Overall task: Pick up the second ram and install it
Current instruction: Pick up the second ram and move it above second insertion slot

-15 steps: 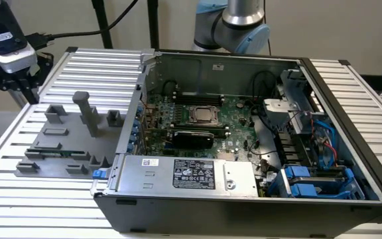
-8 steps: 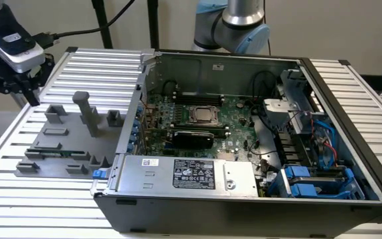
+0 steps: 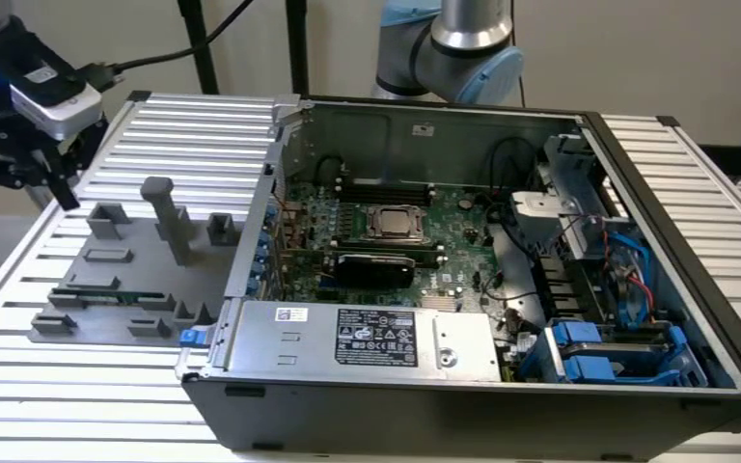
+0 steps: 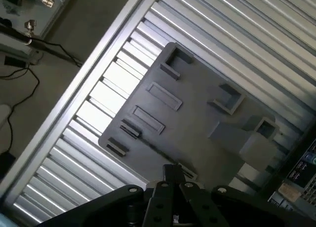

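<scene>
The empty claw (image 4: 173, 175) looks closed. In the exterior view the ram (image 3: 103, 292) lies below it, lower left, lengthwise left-right.

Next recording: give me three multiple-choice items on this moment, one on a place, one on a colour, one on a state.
1. The ram stick lies: A) on the grey holder plate; B) on the floor; C) in a drawer.
2. Its board is: A) red; B) green; C) white.
3. The computer case is: A) shut; B) open, motherboard showing; C) upside down.
Answers: A, it rests on the plate at the exterior view's left of the case; B, the strip shows green; B, the inside lies bare to the camera.
</scene>
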You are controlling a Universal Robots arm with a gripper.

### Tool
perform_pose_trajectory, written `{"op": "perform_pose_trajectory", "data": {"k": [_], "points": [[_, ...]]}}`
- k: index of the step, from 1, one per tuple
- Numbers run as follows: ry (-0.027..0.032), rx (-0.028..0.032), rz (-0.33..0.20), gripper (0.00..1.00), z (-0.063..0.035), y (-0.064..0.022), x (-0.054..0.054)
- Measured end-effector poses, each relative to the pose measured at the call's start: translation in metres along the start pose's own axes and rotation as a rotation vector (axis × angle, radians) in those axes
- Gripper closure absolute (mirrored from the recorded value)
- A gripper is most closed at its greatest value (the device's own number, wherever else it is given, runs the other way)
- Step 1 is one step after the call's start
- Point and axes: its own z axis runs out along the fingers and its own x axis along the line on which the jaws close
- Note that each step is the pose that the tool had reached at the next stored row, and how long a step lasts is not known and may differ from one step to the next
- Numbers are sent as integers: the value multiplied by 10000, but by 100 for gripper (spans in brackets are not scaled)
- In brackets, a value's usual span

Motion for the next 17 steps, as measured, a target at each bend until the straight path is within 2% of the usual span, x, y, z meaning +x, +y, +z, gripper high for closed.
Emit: {"op": "perform_pose_trajectory", "data": {"k": [17], "points": [[96,33,-3094,100,115,-4,-1]]}}
